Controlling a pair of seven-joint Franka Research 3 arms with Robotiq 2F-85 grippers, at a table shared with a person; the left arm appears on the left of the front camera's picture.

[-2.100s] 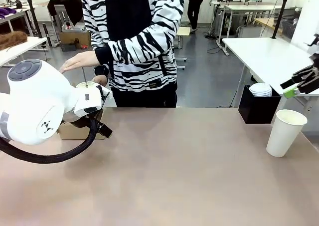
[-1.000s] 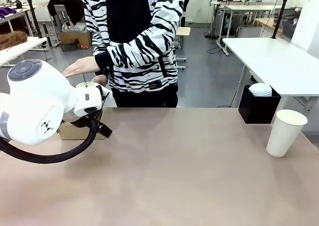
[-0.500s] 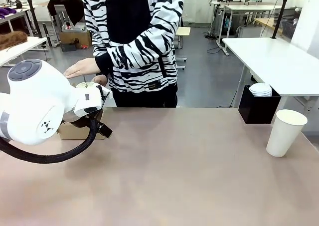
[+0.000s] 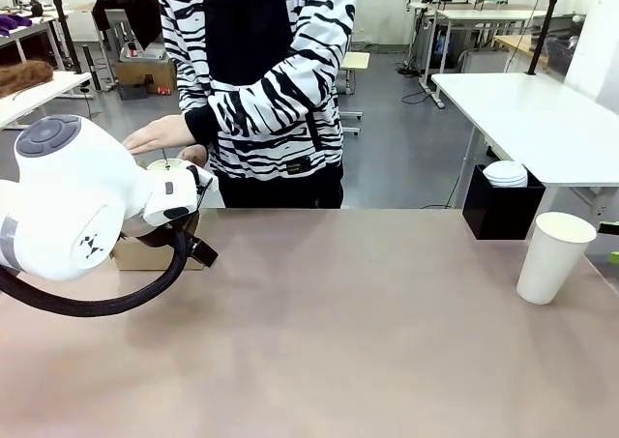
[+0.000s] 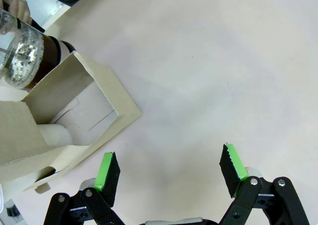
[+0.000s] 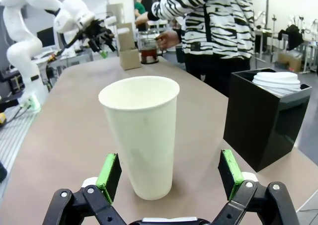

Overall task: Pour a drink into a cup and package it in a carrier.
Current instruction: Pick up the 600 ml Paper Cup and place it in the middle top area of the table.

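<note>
Since 2 seconds ago your right arm has left the upper right of the front view, and the person's hand (image 4: pixel 160 131) has barely shifted. Your right jaws stand wide. The cup (image 6: pixel 140 135) is in line between their pads, untouched and open-topped, at lower middle of the right wrist view. In the front view it stands at the right edge of the desk (image 4: pixel 338 341). Just left of the cup sits a black box (image 6: pixel 258 120) of lids (image 6: pixel 280 81). Your left jaws are wide too, holding nothing, over bare desk beside the carrier (image 5: pixel 74 115) at the left of the left wrist view. The jar (image 5: pixel 20 61) of drink (image 5: pixel 49 56) stands at upper left, just behind the carrier, with fingers (image 5: pixel 20 9) on it.
</note>
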